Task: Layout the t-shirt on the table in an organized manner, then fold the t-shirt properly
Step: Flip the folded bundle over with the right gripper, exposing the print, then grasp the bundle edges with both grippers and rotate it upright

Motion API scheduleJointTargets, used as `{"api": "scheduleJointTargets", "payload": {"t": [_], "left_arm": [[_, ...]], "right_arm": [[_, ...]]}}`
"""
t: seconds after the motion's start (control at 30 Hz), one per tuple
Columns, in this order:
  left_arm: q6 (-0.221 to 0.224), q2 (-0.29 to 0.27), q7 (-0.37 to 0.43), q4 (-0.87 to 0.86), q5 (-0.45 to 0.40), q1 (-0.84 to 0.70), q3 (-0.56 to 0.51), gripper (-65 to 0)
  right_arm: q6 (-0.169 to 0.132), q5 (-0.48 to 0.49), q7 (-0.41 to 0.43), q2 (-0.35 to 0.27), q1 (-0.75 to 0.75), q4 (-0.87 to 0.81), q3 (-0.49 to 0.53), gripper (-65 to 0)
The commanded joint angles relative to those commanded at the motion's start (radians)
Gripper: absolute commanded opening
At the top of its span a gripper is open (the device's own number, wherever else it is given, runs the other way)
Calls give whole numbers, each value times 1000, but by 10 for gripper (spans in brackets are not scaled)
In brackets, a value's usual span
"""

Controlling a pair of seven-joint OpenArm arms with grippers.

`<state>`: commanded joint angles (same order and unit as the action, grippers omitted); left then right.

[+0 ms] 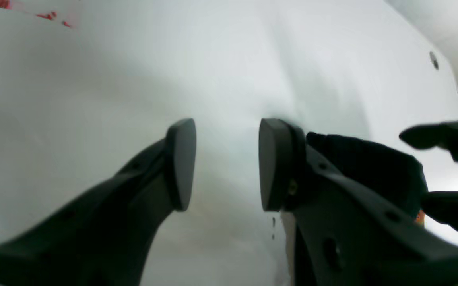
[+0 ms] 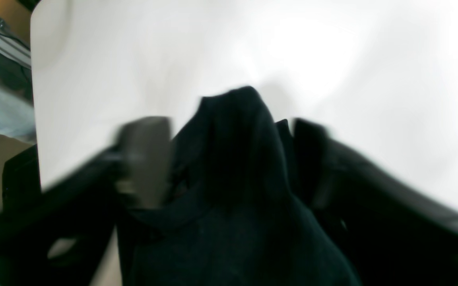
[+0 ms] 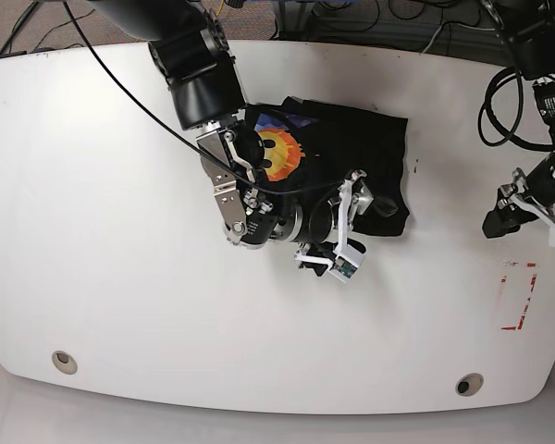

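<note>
- My right tool [image 2: 229, 159] was open around a bunched fold of the t-shirt [image 2: 233, 190]; in the right wrist view the black cloth rose up between my two fingers [image 2: 145, 159], though that view was blurred.
- In the base view my right tool [image 3: 363, 199] sat over the lower right part of the t-shirt [image 3: 351, 139], my arm reaching in from the far left edge and crossing the garment.
- My left tool [image 1: 227, 165] was spread, with only bare white surface [image 1: 229, 59] showing in the gap between its pads [image 1: 183, 163].
- In the base view my left tool [image 3: 499, 220] hung at the right side of the surface [image 3: 120, 185], well apart from the cloth.
- The t-shirt lay crumpled near the middle of the surface, toward the far edge, with its orange-yellow sun print [image 3: 279, 153] facing up beside my right arm.
- A red tape rectangle [image 3: 518, 296] lay near the right edge, just below my left tool.
- Two round metal grommets sat along the near edge, one at the left [image 3: 64, 360] and one at the right [image 3: 469, 383].
</note>
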<state>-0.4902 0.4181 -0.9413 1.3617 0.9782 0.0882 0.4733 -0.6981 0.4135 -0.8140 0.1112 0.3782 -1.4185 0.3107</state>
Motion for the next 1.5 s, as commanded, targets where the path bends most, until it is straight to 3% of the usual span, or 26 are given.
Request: {"api": "scheduleJointTargets", "payload": {"t": [0.2,0.27,0.37,0.57,0.6,0.83,1.13,1.2,1.3,1.4,1.5], "left_arm": [[0,-3,0,103,-6,3,-152,-406],[5,-3,2,153,-8,5,-233,-406],[5,-5,2,203,-20,6,-302,-406],[0,-87,2,264,-146,17,-422,-406],[0,-95,2,264,-163,17,-433,-406],[0,-149,5,224,-276,-2,-502,-406],[-5,-152,17,61,-419,14,-575,-406],[-28,-149,20,43,-431,28,-589,-406],[-109,-135,20,25,-456,40,-609,-406],[-143,-137,18,21,-477,63,-612,-406],[-147,-140,17,20,-517,91,-624,-406]], "right_arm": [[0,5,-48,-61,-52,-83,-46,-90],[0,5,-55,-86,-87,-114,-86,-122],[0,5,-55,-117,-137,-153,-118,-228],[0,3,-55,-207,-227,-222,-155,-596],[0,3,-55,-215,-232,-224,-155,-617],[0,-5,-41,-244,-242,-175,-157,-609],[0,-5,123,-275,-244,5,-155,-609],[0,-5,155,-279,-245,32,-155,-609],[0,-5,187,-296,-273,38,-155,-609],[0,-2,189,-296,-296,28,-155,-609],[0,0,189,-315,-341,-17,-157,-609]]}}
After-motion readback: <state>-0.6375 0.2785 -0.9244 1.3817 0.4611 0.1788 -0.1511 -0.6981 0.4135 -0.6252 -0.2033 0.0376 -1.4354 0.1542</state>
